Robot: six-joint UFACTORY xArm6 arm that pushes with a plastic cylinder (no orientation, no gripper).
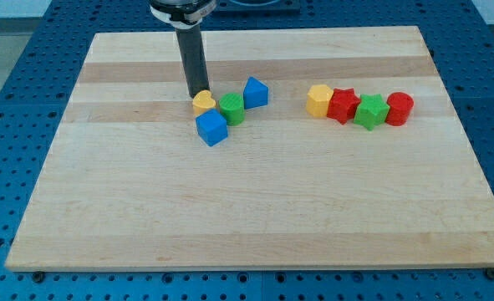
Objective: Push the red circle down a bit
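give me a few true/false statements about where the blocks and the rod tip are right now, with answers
1. My tip is right by the yellow heart block in the left cluster. True.
2. The red circle sits at the view's left end of the right-hand row. False: it is at the view's right end, beside the green block.
3. The red star lies between the yellow hexagon and that green block. True.
4. My tip is touching the red circle. False: it is far off, toward the view's left.
5. The blue cube is above the blue triangular block in the view. False: it is lower, toward the view's bottom.
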